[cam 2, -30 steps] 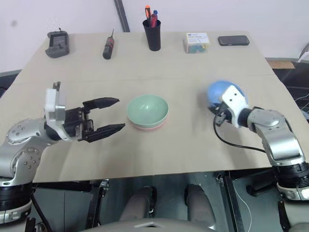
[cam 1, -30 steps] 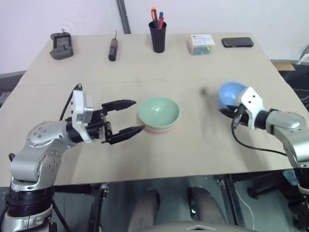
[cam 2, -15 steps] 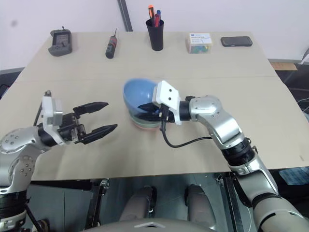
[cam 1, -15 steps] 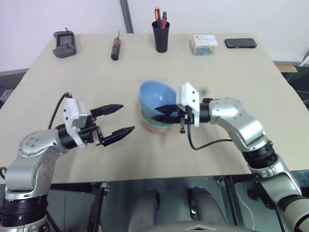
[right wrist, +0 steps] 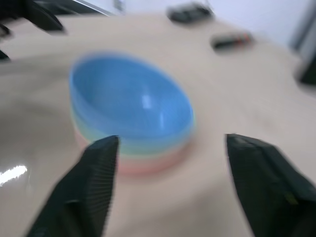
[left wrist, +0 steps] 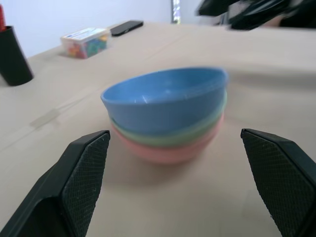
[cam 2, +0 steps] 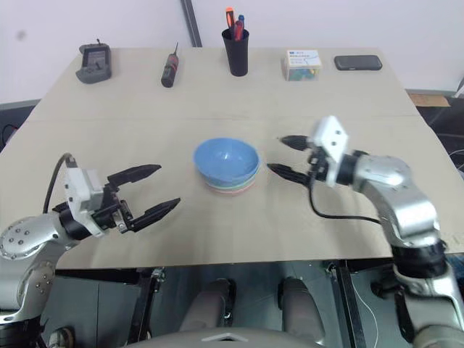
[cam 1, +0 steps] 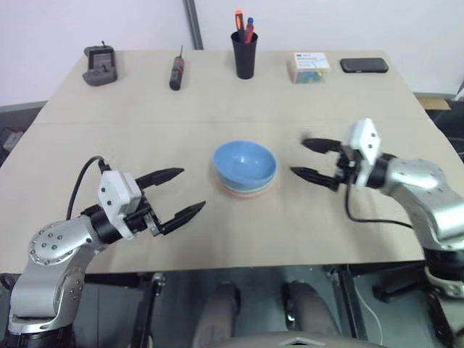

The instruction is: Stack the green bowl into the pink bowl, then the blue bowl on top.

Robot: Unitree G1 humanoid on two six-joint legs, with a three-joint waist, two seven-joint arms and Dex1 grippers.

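From the head views, the blue bowl (cam 1: 244,161) sits topmost in a stack at the middle of the tabletop (cam 1: 217,94), with the left tool (cam 1: 174,192) and the right tool (cam 1: 310,158) on either side, both spread wide, empty and clear of the stack. The left wrist view adds the layering: the green bowl (left wrist: 197,133) nested under the blue, the pink bowl (left wrist: 168,150) at the bottom. The right wrist view looks into the blue bowl's hollow from the opposite side.
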